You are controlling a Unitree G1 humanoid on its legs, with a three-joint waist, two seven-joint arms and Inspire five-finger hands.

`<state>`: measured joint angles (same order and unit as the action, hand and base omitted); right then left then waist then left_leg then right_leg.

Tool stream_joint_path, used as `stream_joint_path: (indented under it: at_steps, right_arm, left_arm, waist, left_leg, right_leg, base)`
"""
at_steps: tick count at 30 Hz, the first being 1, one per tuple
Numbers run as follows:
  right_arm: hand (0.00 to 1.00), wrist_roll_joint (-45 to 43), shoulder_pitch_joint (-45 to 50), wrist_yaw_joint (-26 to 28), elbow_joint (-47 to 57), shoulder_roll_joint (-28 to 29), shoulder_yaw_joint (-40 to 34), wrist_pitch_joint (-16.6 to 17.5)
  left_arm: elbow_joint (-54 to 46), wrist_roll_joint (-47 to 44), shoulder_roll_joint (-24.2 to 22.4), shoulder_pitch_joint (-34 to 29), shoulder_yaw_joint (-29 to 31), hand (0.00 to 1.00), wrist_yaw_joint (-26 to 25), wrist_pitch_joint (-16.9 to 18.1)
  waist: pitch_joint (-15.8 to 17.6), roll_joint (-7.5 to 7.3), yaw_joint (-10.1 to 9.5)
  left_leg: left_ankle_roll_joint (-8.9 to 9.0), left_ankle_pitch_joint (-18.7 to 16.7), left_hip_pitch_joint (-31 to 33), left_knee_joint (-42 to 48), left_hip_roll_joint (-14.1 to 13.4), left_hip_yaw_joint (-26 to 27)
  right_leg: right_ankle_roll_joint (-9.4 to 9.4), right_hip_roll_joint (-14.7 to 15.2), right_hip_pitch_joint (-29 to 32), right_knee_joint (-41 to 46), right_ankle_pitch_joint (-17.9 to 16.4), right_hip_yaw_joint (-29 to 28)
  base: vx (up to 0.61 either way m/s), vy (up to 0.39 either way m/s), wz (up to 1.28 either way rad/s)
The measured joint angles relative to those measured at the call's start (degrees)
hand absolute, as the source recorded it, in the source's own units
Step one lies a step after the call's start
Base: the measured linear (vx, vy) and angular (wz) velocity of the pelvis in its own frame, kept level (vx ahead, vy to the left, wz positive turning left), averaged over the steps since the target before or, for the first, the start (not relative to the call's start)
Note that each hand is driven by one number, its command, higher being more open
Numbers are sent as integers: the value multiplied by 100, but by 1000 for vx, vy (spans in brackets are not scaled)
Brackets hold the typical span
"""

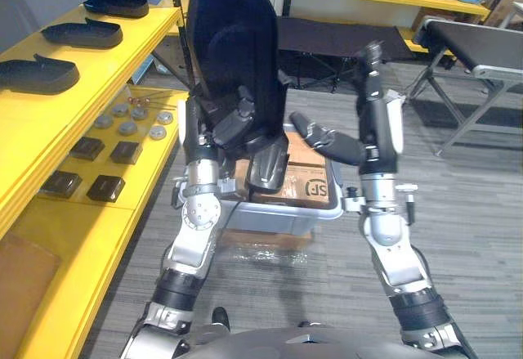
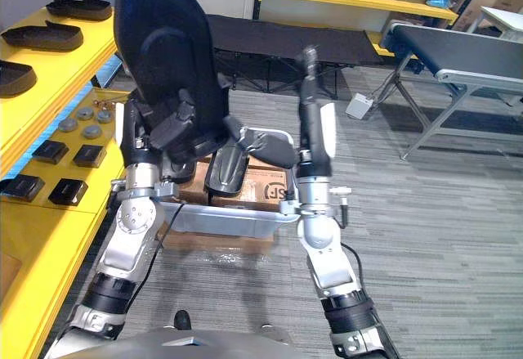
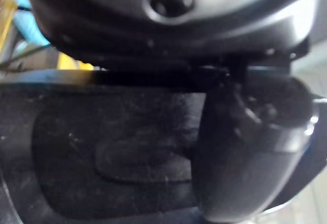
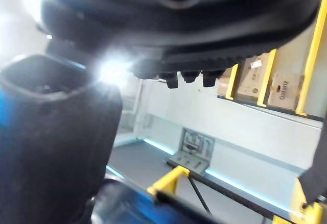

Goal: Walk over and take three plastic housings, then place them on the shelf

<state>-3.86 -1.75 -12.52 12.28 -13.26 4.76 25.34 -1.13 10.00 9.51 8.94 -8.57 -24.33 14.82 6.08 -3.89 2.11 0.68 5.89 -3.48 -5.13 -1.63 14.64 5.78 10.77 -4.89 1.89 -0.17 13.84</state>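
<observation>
We have one housing (image 1: pixel 233 40) in the left hand (image 1: pixel 231 127), lifted high in front of us. In the left wrist view the thumb lies across its dark face, so we take the hand to be curled round its lower end. The right hand (image 1: pixel 374 134) is raised beside it with its fingers straight up and its thumb stretched toward the housing. It grips nothing, and we cannot tell whether the thumb touches the housing's edge.

Below our arms is a grey bin (image 1: pixel 282 212) on the floor. What look like two more housings rest in it against a cardboard box (image 1: pixel 306 181), though our arms partly hide them.

The yellow shelf (image 1: pixel 106 60) runs along our left. Three shelved housings (image 1: pixel 37 74) lie in a row on its upper board, apart from one another. We cannot say whether any of them counts toward our three.

As we judge it, the walk to the bin and one pick are done. The lifted piece has yet to be turned left and set on the upper board, where bare yellow shows between and beside the row. After that, the two bin pieces may remain to be fetched.
</observation>
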Motion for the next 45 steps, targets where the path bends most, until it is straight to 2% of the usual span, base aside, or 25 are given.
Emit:
stream_joint_path:
  at_steps: [2,5,6,8,9,11,14,18,21,27,31,33,36,37,39,40,41,42,44,45]
  right_arm:
    - [100,-415,360,265,229,1,-379,143]
    - [100,-896,884,790,260,2,-675,25]
    - [100,-1040,1055,955,253,2,-698,-123]
    - [100,-1119,1527,1267,82,39,-685,-708]
    - [100,-1179,1667,1328,15,70,-689,-834]
    - [100,-1333,2106,1283,-429,329,-713,-1220]
    - [100,-1454,2406,1088,-882,662,-835,-1486]
    - [100,-1815,2559,924,-1023,938,-1182,-1480]
    - [100,-2115,2520,913,-1022,948,-1237,-1460]
    - [100,-1912,2010,190,-1064,965,-848,-1434]
    - [100,-1961,1578,302,-1528,960,-568,-1486]
    - [100,-2214,1393,720,-1886,942,-324,-1597]
    - [100,-2239,1218,1002,-2302,952,-41,-1650]
    - [100,-2240,1160,1009,-2357,952,-20,-1650]
    - [100,-2499,1031,929,-2374,921,-121,-1617]
    - [100,-2600,999,912,-2373,916,-175,-1604]
    - [100,-2640,966,907,-2367,917,-275,-1567]
    - [100,-2637,950,919,-2364,917,-327,-1532]
    - [100,-2624,939,963,-2324,917,-328,-1519]
    - [100,-2607,973,975,-2263,916,-337,-1484]
  left_arm:
    - [0,458,320,-66,54,0,-113,-5]
    - [0,364,493,-72,190,0,-152,8]
    - [-1,288,485,-95,259,0,-153,22]
    - [-68,-246,451,-441,461,0,-108,179]
    - [-129,-365,405,-570,513,0,-80,195]
    - [-439,-1002,112,-1207,755,0,74,326]
    - [-700,-1585,-277,-1917,1066,0,157,402]
    - [-1024,-2309,-787,-2705,1392,0,293,403]
    - [-1245,-2381,-812,-2895,1470,0,410,399]
    - [-1889,-2353,-861,-3092,1930,0,406,400]
    - [-2010,-2290,-980,-3151,2335,0,46,400]
    - [-2024,-2292,-1111,-3168,2592,0,-52,399]
    - [-2027,-2291,-1231,-3321,2877,0,223,400]
    - [-2028,-2291,-1246,-3375,2926,0,318,400]
    - [-2027,-2312,-1244,-3443,2964,0,771,404]
    - [-2027,-2321,-1236,-3439,2962,0,897,412]
    - [-2027,-2336,-1201,-3447,2945,0,1101,428]
    - [-2027,-2354,-1171,-3477,2934,0,1207,445]
    - [-2027,-2365,-1172,-3620,2898,0,1225,516]
    - [-2026,-2367,-1174,-3705,2836,0,1228,516]
  waist:
    - [-28,45,90]
    - [-102,161,174]
    - [-128,203,205]
    - [-187,301,314]
    - [-198,317,316]
    - [-214,344,305]
    - [-215,347,278]
    - [-215,349,235]
    - [-215,350,83]
    - [-235,424,-76]
    - [-278,443,-382]
    - [-288,427,-552]
    - [-283,387,-897]
    - [-283,387,-938]
    - [-278,391,-943]
    - [-262,370,-927]
    - [-240,313,-902]
    - [-228,187,-893]
    - [-216,53,-894]
    - [-203,71,-882]
  left_leg:
    - [13,-20,3,-1,2,23]
    - [8,-31,84,-2,-9,60]
    - [8,-31,114,-2,-14,72]
    - [11,-33,120,-2,-39,114]
    - [0,-26,118,-2,-43,124]
    - [5,-28,129,-1,-78,127]
    - [32,-34,128,1,-89,86]
    - [48,-42,111,1,-88,-77]
    - [81,-68,123,-2,-89,-219]
    - [123,26,315,-2,-67,-610]
    - [131,120,478,-1,-35,-969]
    - [150,200,620,0,11,-1262]
    - [95,284,743,2,143,-1758]
    - [83,295,754,2,163,-1845]
    - [25,357,852,2,250,-2450]
    - [21,372,865,3,280,-2580]
    - [25,394,905,7,357,-2800]
    - [30,422,908,23,438,-2906]
    - [76,477,916,27,501,-2953]
    - [117,533,963,27,494,-3000]
  right_leg:
    - [0,4,15,-10,0,-21]
    - [3,5,134,-18,2,-90]
    - [6,4,176,-19,6,-111]
    - [23,-7,182,-66,18,-152]
    - [29,-15,174,-91,26,-156]
    - [54,-55,168,-108,45,-157]
    - [31,-100,131,-109,32,-140]
    - [16,-96,13,-119,17,18]
    - [6,-87,-57,-122,-9,144]
    - [0,-87,-92,-168,-81,545]
    - [2,-83,-161,-267,-80,934]
    - [2,-92,-210,-308,-80,1239]
    - [8,-103,-352,-241,-132,1655]
    - [13,-94,-379,-152,-159,1645]
    - [-128,-104,-320,320,-341,960]
    - [-157,-101,-271,466,-435,740]
    - [-226,-79,-220,685,-672,355]
    - [-214,-34,-228,830,-887,155]
    - [-154,19,-241,928,-1165,146]
    - [-92,-11,-247,908,-1247,158]
  base:
    - [10,17,-6]
    - [18,15,-12]
    - [44,-3,-10]
    - [63,-7,-12]
    - [68,-11,-10]
    - [85,-23,-4]
    - [72,-22,4]
    - [25,-6,17]
    - [-48,3,24]
    - [-68,2,33]
    - [-29,-3,50]
    - [22,-14,68]
    - [55,-33,82]
    - [98,5,98]
    - [101,85,130]
    - [45,91,139]
    - [24,21,112]
    - [21,-1,92]
    - [-21,-101,36]
    - [-71,-157,21]
